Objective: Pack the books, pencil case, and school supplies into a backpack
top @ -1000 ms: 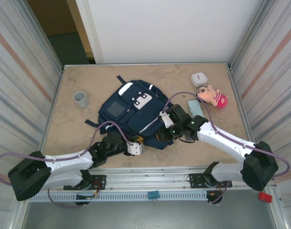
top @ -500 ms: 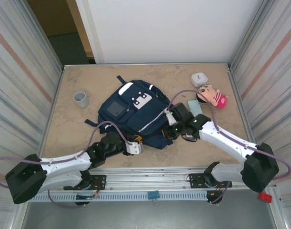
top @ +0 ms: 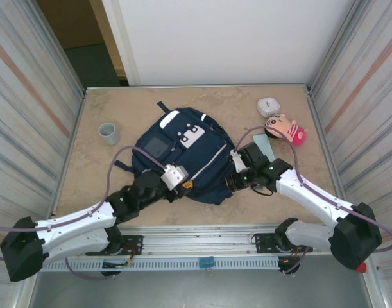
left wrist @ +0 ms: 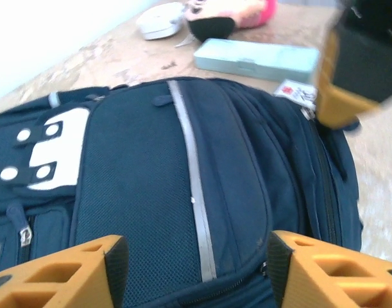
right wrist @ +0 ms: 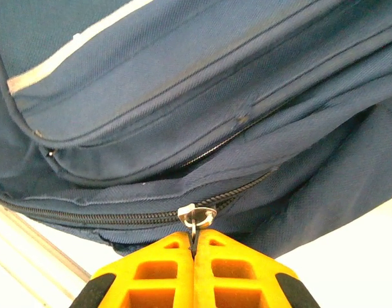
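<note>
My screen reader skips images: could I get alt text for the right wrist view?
The right arm's orange pincer, shut, pinches the small silver zipper pull on the large navy-blue fabric backpack, whose pale stripe crosses the upper left.

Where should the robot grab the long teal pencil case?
Probably across its narrow width, near the middle, coming straight down from above. The pencil case lies flat on the table, long and thin, so its two long sides are easy to pinch.
</note>
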`<state>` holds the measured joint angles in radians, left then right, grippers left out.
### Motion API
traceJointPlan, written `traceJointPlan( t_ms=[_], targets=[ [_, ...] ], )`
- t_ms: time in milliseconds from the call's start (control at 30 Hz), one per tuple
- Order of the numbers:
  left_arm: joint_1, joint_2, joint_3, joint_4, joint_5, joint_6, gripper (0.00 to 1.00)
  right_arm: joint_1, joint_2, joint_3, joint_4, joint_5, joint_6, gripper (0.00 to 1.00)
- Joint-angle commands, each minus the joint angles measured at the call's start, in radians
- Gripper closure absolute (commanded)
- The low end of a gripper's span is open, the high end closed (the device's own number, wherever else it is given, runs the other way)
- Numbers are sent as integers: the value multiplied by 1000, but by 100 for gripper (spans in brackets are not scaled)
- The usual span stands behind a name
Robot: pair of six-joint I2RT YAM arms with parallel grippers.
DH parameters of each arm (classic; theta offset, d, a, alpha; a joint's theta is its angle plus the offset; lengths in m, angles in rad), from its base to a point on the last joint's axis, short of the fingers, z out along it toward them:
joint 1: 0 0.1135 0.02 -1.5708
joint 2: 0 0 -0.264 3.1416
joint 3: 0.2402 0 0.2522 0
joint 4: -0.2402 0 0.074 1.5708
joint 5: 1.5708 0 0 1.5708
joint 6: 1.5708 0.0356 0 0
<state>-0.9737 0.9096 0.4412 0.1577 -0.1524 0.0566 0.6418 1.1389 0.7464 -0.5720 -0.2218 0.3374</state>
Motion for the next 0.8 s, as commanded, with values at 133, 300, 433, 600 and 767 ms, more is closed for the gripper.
traceJointPlan(
  t_ms=[133, 300, 433, 600, 767],
  targets=[
    [-8, 16, 94, -273, -141, -576, 35, 132, 10, -30, 37, 0, 90, 100],
    [9, 62, 105, -287, -180, -618, 34, 257, 19, -52, 112, 40, 186, 100],
    [72, 131, 109, -240, -100, -630, 34, 345, 48, -64, 177, 80, 252, 100],
    [164, 235, 115, -148, 32, -652, 35, 420, 70, -51, 211, 133, 299, 100],
    [221, 348, 174, -116, 100, -627, 38, 476, 78, -57, 272, 167, 349, 100]
  ],
)
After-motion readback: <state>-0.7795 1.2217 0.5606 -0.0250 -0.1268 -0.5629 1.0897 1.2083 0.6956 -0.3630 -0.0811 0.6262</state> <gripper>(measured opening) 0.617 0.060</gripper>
